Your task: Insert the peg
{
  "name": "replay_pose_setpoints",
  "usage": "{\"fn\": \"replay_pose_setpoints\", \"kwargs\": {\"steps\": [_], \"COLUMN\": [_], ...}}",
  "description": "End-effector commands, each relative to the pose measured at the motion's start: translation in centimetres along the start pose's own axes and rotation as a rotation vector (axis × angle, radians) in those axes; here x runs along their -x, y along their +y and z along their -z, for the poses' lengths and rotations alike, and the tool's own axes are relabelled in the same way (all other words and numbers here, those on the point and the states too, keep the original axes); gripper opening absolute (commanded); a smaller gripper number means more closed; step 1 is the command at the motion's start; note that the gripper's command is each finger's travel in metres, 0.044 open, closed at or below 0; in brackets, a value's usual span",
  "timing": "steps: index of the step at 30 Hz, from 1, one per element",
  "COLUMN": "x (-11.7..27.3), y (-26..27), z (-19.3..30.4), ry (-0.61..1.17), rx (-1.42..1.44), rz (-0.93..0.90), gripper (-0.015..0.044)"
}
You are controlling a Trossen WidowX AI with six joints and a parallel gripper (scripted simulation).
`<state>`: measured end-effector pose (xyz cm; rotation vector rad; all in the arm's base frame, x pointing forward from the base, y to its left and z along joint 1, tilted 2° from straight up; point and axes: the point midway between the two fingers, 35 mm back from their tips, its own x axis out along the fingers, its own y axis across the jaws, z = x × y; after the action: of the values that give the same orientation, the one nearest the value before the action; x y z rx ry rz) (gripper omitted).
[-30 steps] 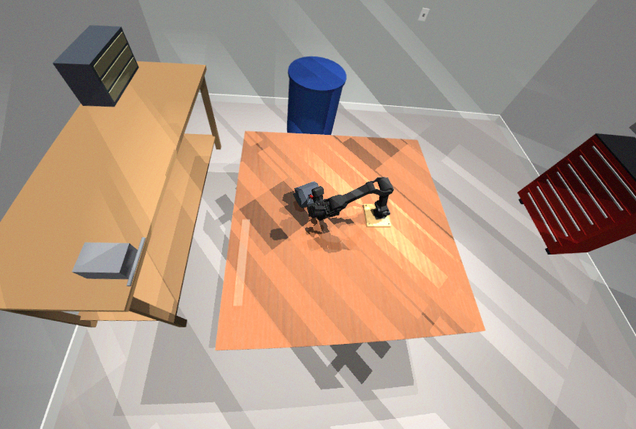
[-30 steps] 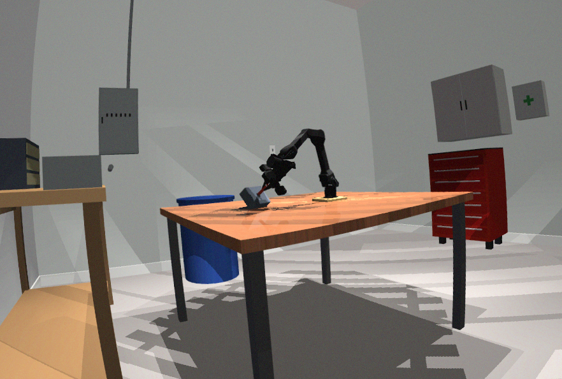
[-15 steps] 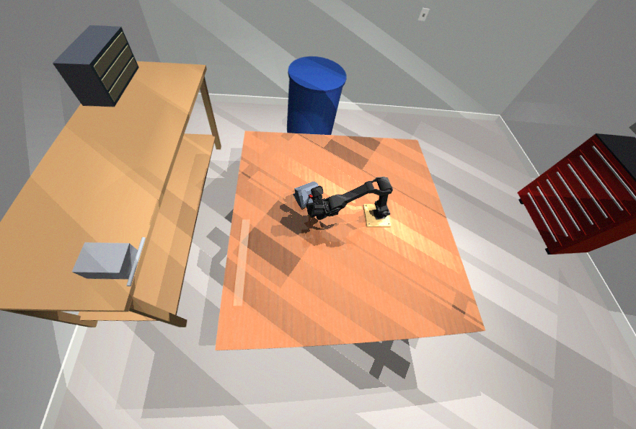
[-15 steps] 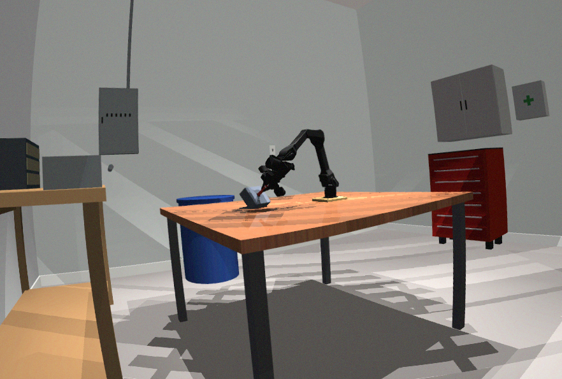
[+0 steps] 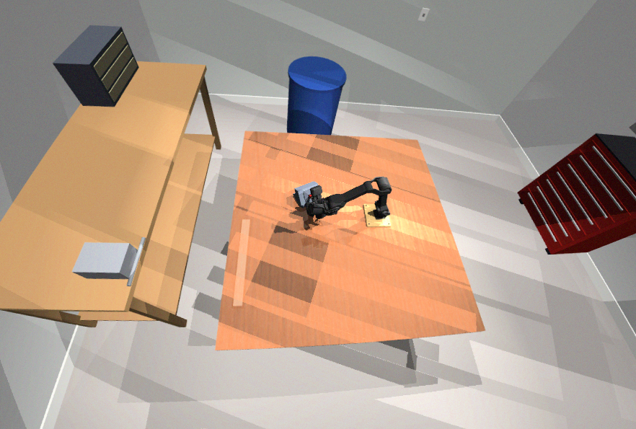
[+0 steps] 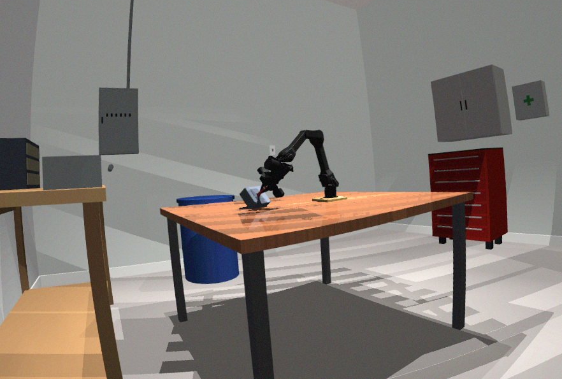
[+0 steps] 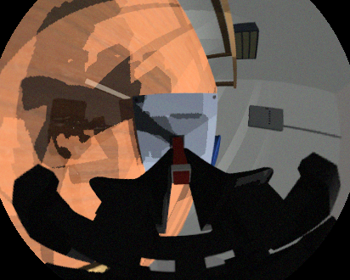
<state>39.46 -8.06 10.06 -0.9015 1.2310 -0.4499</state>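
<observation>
A red peg (image 5: 310, 195) (image 6: 260, 192) (image 7: 177, 146) with flat sides is held between the fingertips of my gripper (image 6: 265, 185) (image 7: 178, 152), which is shut on it. The blue-grey sloped panel (image 5: 303, 192) (image 6: 251, 195) (image 7: 192, 104) stands on the table in front of the gripper. In the wrist view the peg's far end is at the dark hole (image 7: 182, 137) in the panel's face, and a dark edge shows around it. How deep the end sits cannot be told. The fingers and peg hide the lower part of the hole.
The wooden table (image 5: 371, 280) (image 6: 374, 210) carries the arm's yellow base plate (image 5: 371, 222) (image 6: 318, 199) and a pale strip (image 5: 241, 264) (image 7: 107, 88) near its left edge. A blue barrel (image 5: 316, 73) (image 6: 211, 257) stands behind the table. A workbench (image 5: 116, 158) is at the left.
</observation>
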Motion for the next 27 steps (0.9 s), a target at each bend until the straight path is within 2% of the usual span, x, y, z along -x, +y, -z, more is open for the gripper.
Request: {"fn": "replay_pose_setpoints", "kwargs": {"steps": [1, 27], "x": [-0.26, -0.95], "y": [0.07, 0.01], "z": [-0.01, 0.00], "ry": [-0.001, 0.001], "rx": [0.003, 0.000], "rz": [-0.003, 0.000], "gripper": [0.0000, 0.0000]}}
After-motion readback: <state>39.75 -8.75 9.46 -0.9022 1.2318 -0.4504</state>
